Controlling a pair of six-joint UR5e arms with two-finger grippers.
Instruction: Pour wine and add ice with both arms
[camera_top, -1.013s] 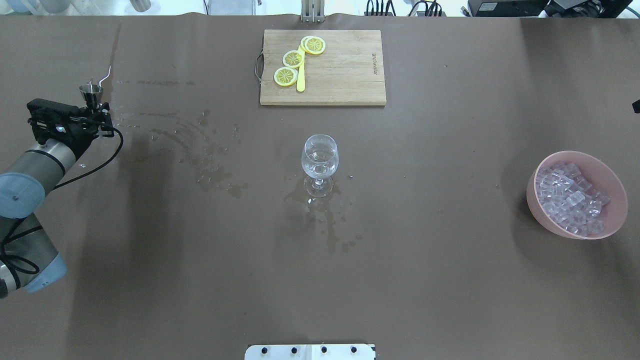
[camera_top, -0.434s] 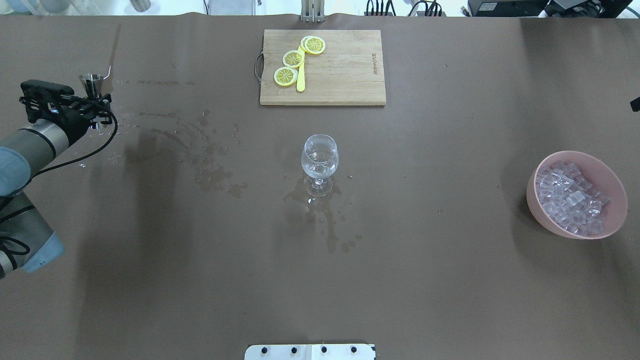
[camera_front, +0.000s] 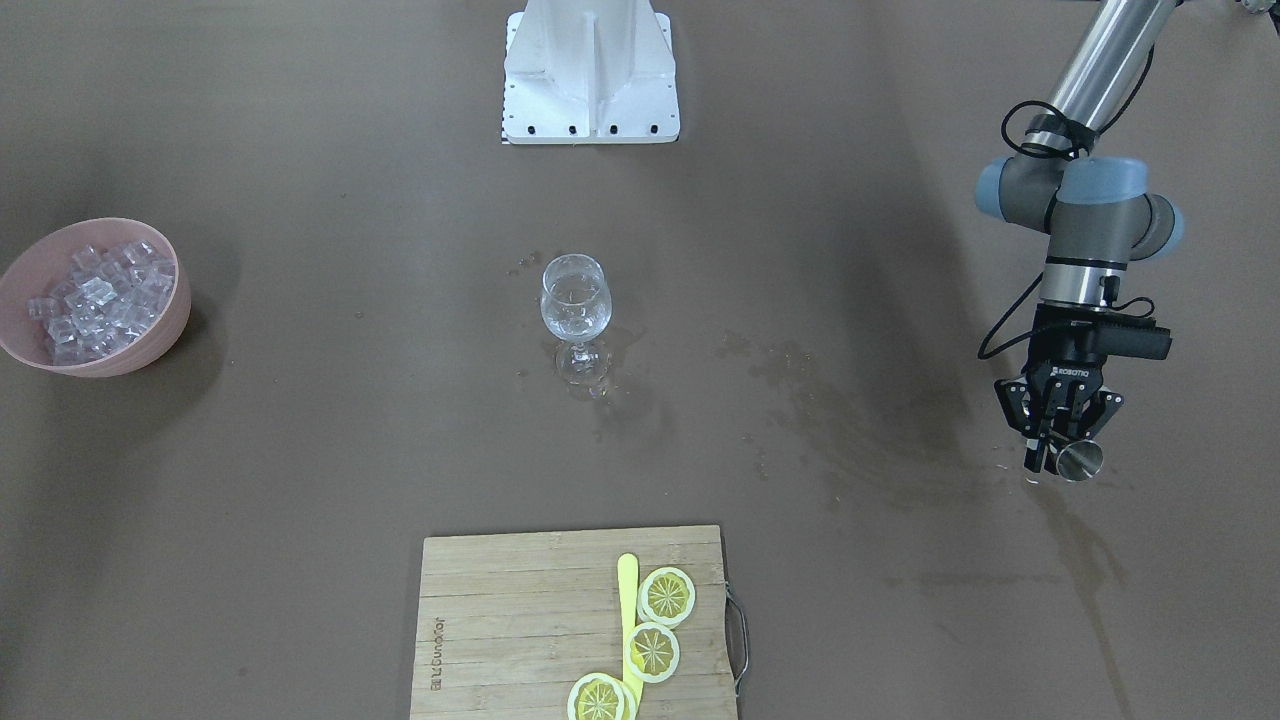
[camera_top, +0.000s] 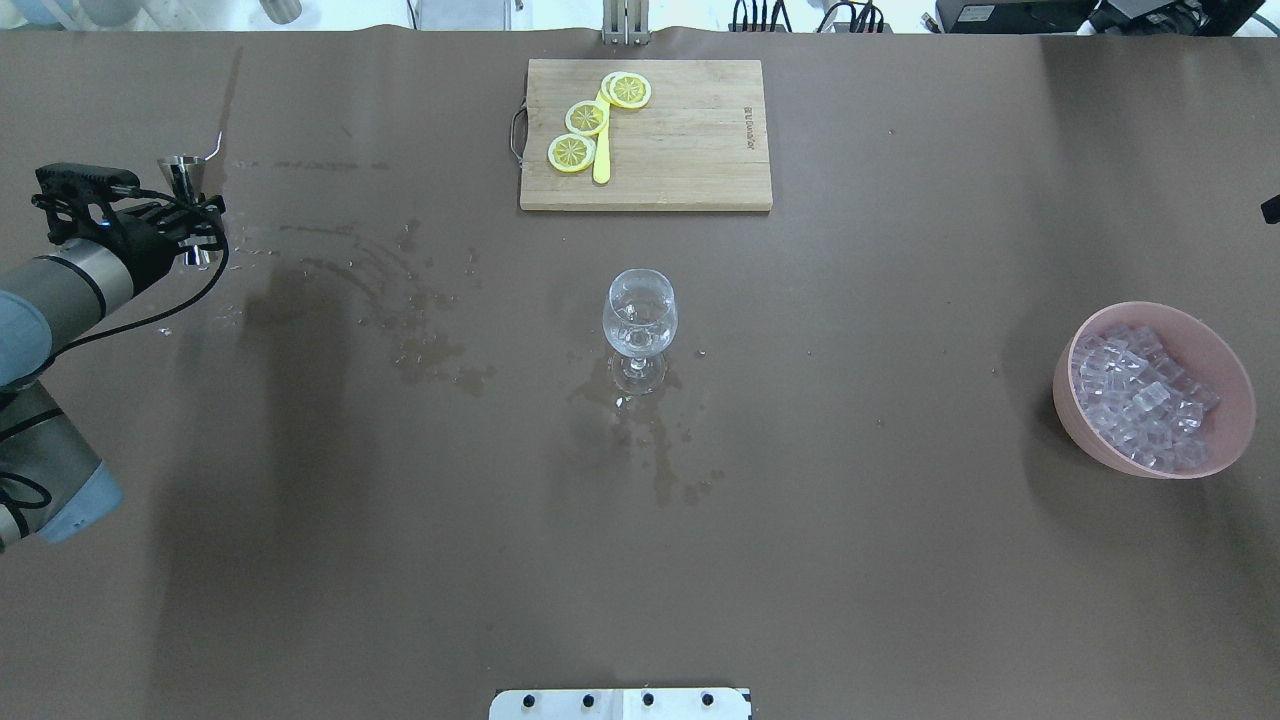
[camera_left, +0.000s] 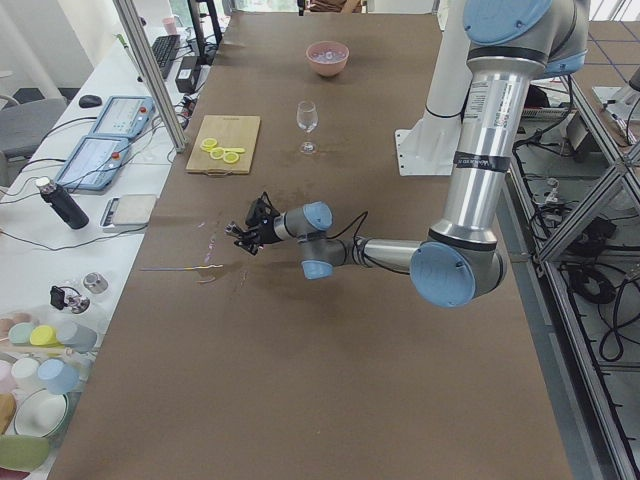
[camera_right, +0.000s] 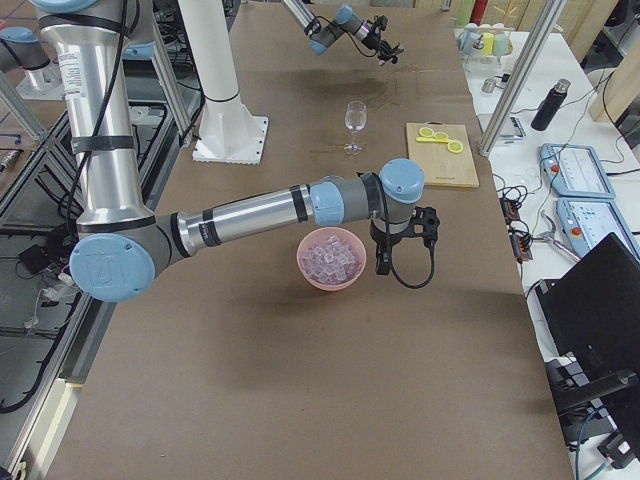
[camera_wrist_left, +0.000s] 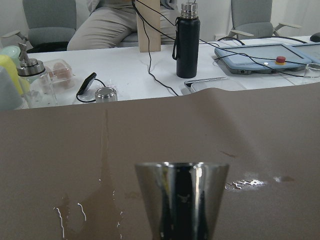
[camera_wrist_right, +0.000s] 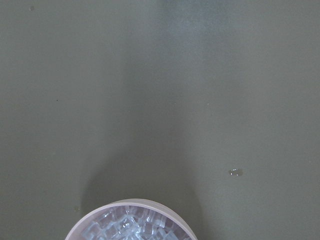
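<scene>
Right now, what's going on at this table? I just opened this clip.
The left gripper is shut on a small metal jigger near the left end of the table, well away from the wine glass. The glass stands mid-table holding some clear liquid, with wet splashes around it. The right gripper hangs beside the pink bowl of ice; it is open. I can't make out ice in the glass.

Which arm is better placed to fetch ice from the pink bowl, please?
Probably the right: the right tool hangs beside the pink bowl of ice, while the left tool holds a jigger far across the table.
</scene>
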